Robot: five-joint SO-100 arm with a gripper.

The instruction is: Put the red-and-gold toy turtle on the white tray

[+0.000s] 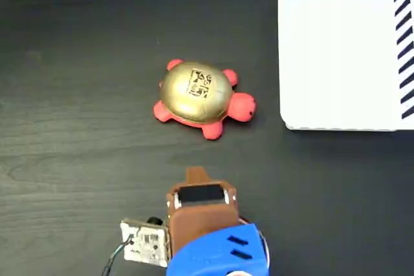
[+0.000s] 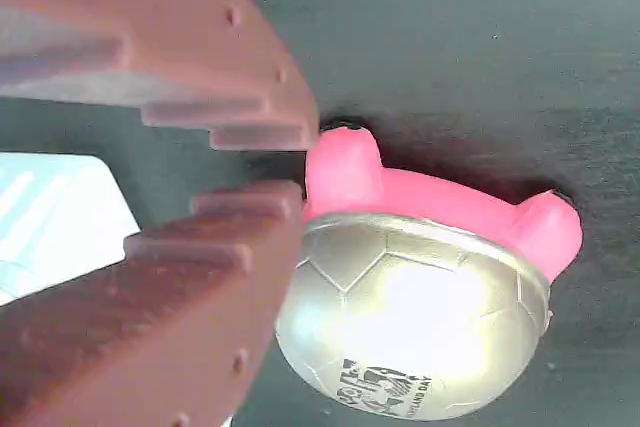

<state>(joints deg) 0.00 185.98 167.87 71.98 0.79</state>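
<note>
The red-and-gold toy turtle (image 1: 197, 100) sits on the dark table in the fixed view, with a black code mark on its gold shell and its coral head pointing right. The white tray (image 1: 343, 56) lies at the upper right, well apart from the turtle, with black stripes along its top and right edges. My brown gripper (image 1: 196, 174) points at the turtle from below and stops short of it. In the wrist view the gripper (image 2: 300, 165) stands open by a narrow gap with nothing in it, and its tips are just beside the turtle (image 2: 420, 297). A white patch (image 2: 60, 217) shows behind the jaws.
The dark wood-grain table (image 1: 77, 127) stretches bare to the left of and above the turtle. A strip of table separates the turtle from the tray's left edge. My blue arm body (image 1: 220, 253) and a small circuit board (image 1: 143, 244) sit at the bottom edge.
</note>
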